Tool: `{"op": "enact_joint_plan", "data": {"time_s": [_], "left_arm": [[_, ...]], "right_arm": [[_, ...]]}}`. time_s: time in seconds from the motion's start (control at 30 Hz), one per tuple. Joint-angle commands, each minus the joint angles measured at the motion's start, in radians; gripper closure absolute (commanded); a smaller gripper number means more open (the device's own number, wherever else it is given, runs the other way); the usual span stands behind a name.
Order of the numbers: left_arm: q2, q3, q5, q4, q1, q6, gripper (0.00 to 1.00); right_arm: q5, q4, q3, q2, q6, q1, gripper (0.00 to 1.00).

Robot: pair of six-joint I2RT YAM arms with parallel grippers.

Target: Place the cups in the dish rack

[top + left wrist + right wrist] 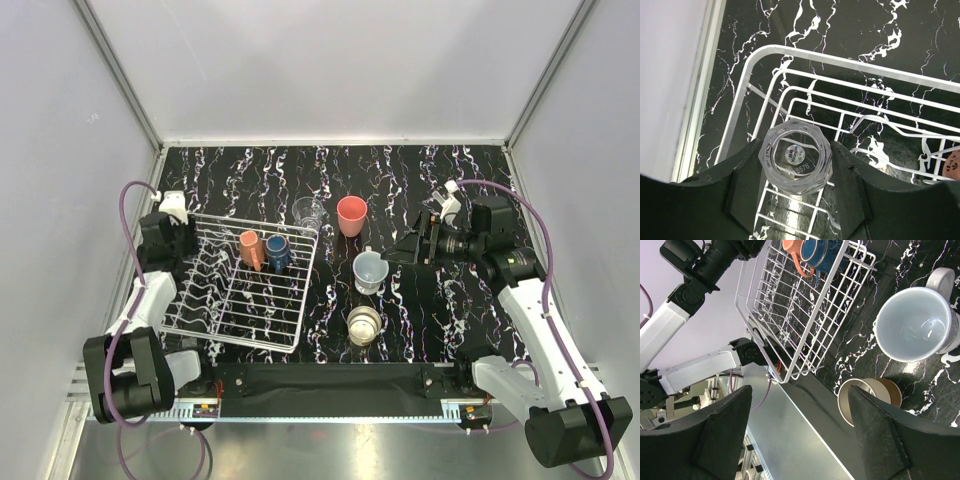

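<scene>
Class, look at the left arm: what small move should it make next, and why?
Probably ease the left gripper straight down. It is shut on a clear glass over a bare corner of the dish rack, and the glass seems not yet to rest on the wires.

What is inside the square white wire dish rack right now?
A salmon mug and a dark blue cup, side by side. The left gripper holds a clear faceted glass over one rack corner; whether it touches the wires is hidden.
</scene>
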Motion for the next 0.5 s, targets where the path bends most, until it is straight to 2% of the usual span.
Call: {"op": "enact_joint_plan", "data": {"time_s": [0.0, 0.2, 0.3, 0.47], "left_arm": [[0.014, -0.007, 0.048, 0.142, 0.009, 0.024, 1.00], [0.046, 0.001, 0.087, 0.176, 0.010, 0.009, 1.00], [0.100, 0.061, 0.087, 0.111, 0.010, 0.015, 1.00], [0.125, 0.084, 0.067, 0.093, 0.013, 0.026, 1.00]], "right_arm": [[-0.029, 0.035, 0.000, -0.014, -0.019, 0.003, 0.15], [-0.026, 0.036, 0.003, -0.014, -0.017, 0.003, 0.15], [-0.029, 0.036, 0.001, -0.011, -0.010, 0.002, 0.16], [-0.023, 0.030, 0.003, -0.020, -0.011, 0.002, 0.16]]}}
